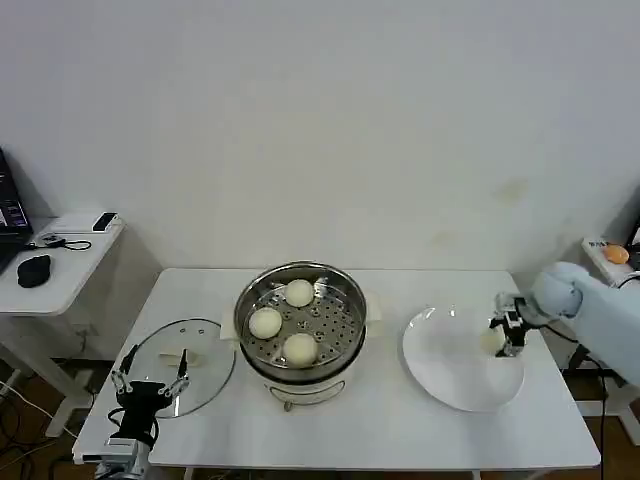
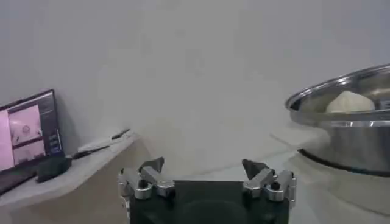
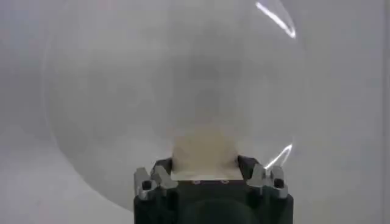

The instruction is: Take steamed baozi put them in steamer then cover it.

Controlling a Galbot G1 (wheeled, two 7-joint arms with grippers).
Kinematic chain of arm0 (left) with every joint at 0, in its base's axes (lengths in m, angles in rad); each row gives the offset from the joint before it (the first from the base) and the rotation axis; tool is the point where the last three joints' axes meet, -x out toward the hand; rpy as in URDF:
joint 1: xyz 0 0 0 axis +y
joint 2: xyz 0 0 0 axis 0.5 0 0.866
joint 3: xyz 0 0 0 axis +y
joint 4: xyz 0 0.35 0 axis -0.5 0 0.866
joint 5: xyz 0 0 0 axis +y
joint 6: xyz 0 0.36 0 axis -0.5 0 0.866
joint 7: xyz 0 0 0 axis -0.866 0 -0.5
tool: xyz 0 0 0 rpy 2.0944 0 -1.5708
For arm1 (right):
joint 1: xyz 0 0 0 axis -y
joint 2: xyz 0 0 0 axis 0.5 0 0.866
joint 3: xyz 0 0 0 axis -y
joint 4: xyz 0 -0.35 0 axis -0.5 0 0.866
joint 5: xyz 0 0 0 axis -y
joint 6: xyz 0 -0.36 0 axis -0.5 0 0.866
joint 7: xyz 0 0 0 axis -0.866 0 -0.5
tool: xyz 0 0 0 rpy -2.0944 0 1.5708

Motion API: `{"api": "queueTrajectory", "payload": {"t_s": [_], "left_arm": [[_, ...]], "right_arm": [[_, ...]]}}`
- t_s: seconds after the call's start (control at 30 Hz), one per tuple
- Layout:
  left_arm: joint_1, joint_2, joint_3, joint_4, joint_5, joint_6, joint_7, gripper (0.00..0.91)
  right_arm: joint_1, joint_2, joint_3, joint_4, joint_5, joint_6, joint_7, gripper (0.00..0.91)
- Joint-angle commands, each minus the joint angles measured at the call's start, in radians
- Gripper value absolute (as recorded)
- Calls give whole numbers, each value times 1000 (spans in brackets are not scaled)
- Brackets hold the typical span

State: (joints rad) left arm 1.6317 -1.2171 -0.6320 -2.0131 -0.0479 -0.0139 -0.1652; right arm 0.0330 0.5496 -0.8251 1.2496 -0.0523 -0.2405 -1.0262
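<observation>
The steamer (image 1: 300, 380), a shiny steel pot on a white base, stands mid-table with three cream-white baozi on its perforated tray (image 1: 299, 292) (image 1: 265, 322) (image 1: 300, 348). On the right lies a flat white plate (image 1: 450, 370). At its right edge my right gripper (image 1: 503, 338) is shut on another baozi (image 1: 492, 340). In the right wrist view that baozi (image 3: 204, 152) fills the space between the fingers of the right gripper (image 3: 205, 167), over the plate (image 3: 122, 91). My left gripper (image 1: 150, 382) hangs open at the front left above the glass lid (image 1: 205, 350). The left wrist view shows the left gripper (image 2: 204, 167) holding nothing, with the steamer (image 2: 347, 131) off to one side.
A white side table (image 1: 70, 270) to the left carries a mouse (image 1: 33, 269) and a laptop (image 2: 27, 131). At the far right edge stands a small stand with an orange object (image 1: 616, 254). The wall lies close behind the table.
</observation>
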Motion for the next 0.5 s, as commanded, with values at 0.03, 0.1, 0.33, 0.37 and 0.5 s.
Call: {"api": "queueTrajectory", "payload": {"t_s": [0.03, 0.1, 0.33, 0.37, 0.5], "left_arm": [[-3, 0, 5, 1, 2, 0, 0, 907], [-5, 0, 6, 0, 3, 1, 0, 907], [-10, -4, 11, -1, 5, 1, 0, 907], [-10, -3, 11, -1, 5, 1, 0, 907], [-11, 0, 8, 2, 3, 0, 0, 907]], "right_arm": [[291, -53, -175, 202, 144, -69, -3, 725], [350, -42, -229, 238, 178, -83, -5, 725], [605, 114, -424, 280, 347, -168, 48, 725], [625, 140, -442, 281, 374, -190, 60, 725], [652, 272, -446, 265, 483, -278, 117, 725]]}}
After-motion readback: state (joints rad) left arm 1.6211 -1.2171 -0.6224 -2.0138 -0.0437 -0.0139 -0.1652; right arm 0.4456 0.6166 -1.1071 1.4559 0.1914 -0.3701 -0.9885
